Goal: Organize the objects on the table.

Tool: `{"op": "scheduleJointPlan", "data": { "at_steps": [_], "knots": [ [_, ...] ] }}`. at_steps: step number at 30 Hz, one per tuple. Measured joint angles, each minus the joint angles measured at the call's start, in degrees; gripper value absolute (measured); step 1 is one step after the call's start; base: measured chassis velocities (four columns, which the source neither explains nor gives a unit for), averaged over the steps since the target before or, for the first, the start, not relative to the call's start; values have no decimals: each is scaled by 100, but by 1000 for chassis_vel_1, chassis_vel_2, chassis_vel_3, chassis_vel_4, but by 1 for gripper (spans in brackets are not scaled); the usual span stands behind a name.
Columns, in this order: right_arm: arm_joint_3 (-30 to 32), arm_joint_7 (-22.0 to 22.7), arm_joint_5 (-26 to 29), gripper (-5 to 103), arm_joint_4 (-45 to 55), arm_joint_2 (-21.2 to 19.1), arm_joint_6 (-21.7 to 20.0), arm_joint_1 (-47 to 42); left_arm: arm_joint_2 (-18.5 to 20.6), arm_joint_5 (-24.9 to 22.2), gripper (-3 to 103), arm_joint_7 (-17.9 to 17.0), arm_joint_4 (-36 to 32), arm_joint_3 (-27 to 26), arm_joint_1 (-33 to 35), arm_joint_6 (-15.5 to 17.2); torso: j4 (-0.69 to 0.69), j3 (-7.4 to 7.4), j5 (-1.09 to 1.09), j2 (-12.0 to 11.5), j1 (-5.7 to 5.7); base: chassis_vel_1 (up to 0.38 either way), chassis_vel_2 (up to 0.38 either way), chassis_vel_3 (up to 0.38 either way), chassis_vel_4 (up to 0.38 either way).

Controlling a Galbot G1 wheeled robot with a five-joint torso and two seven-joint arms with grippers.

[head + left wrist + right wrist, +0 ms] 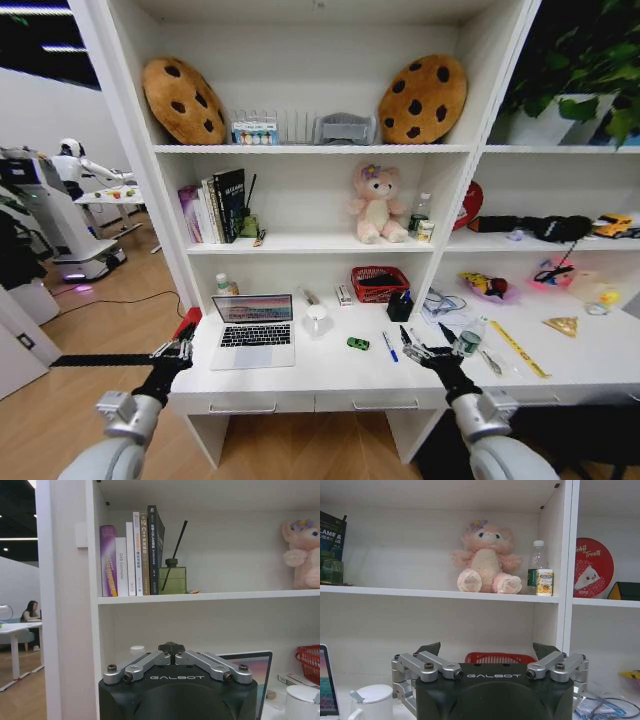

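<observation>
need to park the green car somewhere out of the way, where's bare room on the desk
Bare desk runs along the front edge between the laptop and the blue pen, around the green toy car. The right end is crowded: yellow ruler, small bottle, cables. The back strip holds a red basket and white mug.

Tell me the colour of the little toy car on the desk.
Green. The toy car shows best in the head view, on the white desk beside the laptop.

Left gripper (176,350) closed, right gripper (424,345) spread open, both arms forward
</observation>
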Motion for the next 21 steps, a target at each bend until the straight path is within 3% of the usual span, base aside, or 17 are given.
{"op": "scheduleJointPlan", "data": {
  "at_steps": [10,14,21],
  "knots": [
    [-62,111,204,100,-223,-206,-52,149,719,-447,0,-256,254,538,-526,296,1,0,0,0,-1,0,0,0,0],
    [-150,114,192,100,-517,-355,-55,307,1101,-693,0,-441,638,1107,-1074,424,0,0,1,0,-1,0,0,0,0],
    [-167,101,190,100,-827,-518,-35,470,1230,-709,0,-542,1141,1722,-1855,453,0,1,1,-1,0,0,0,0,0]
  ]
}}
